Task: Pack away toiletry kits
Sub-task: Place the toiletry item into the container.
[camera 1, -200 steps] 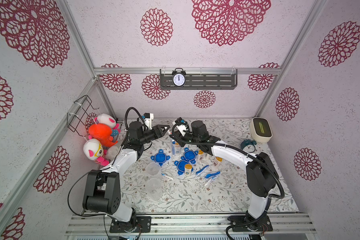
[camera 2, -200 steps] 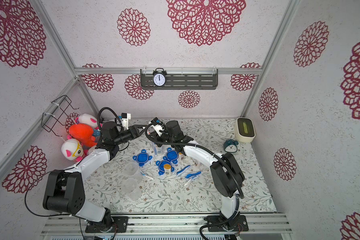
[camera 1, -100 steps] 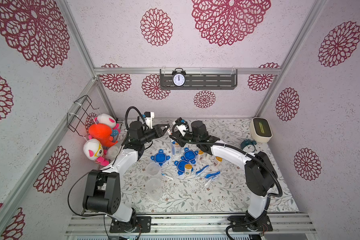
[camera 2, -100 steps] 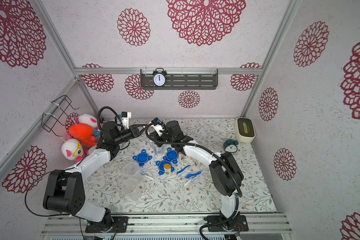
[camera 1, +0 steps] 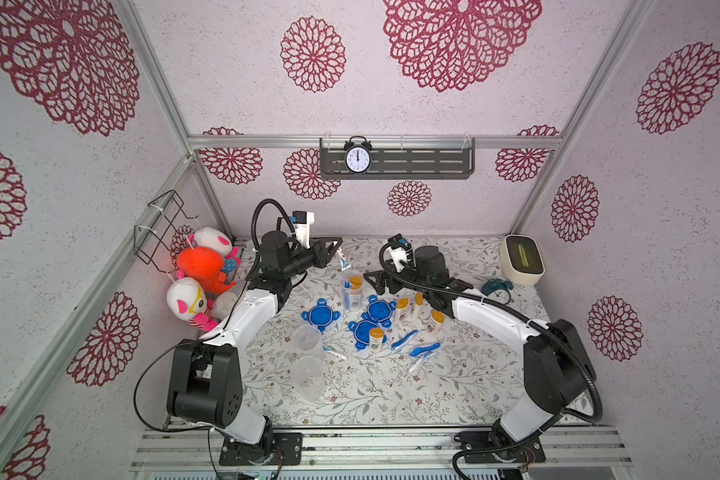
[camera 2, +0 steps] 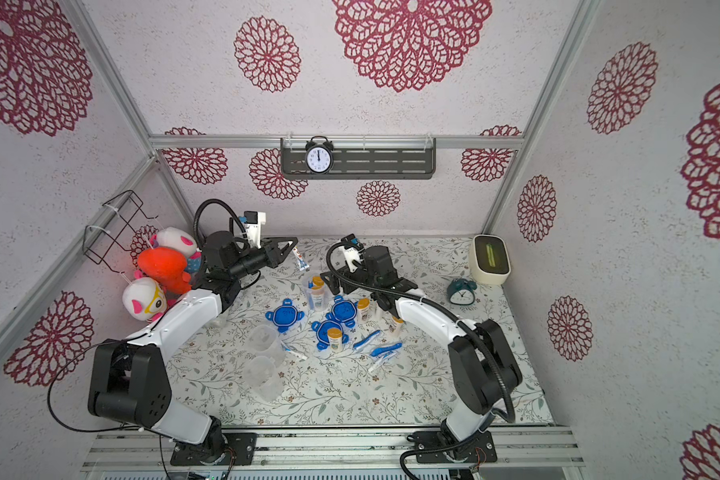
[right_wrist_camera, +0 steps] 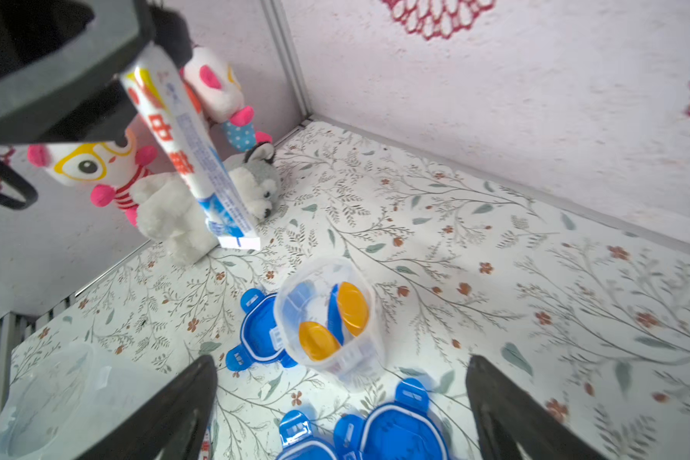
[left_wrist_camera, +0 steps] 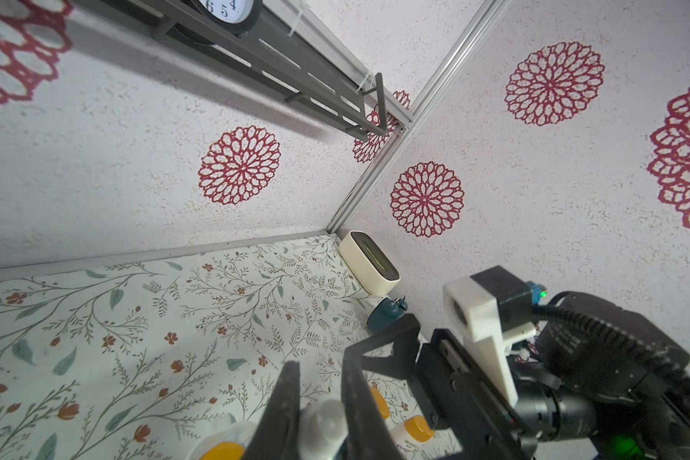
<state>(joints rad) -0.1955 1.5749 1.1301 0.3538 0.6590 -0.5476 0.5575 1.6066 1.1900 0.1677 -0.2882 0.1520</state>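
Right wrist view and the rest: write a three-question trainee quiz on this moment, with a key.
1. True or false: the right gripper is shut on a blue lid.
2. The left gripper holds: A) a toothbrush, B) a toothpaste tube, C) a bottle.
3. How many orange-capped bottles stand in the cup nearest the right gripper?
Key: 1 false, it is open; 2 B; 3 two.

Three clear cups [camera 1: 306,338], three blue lids [camera 1: 320,315]
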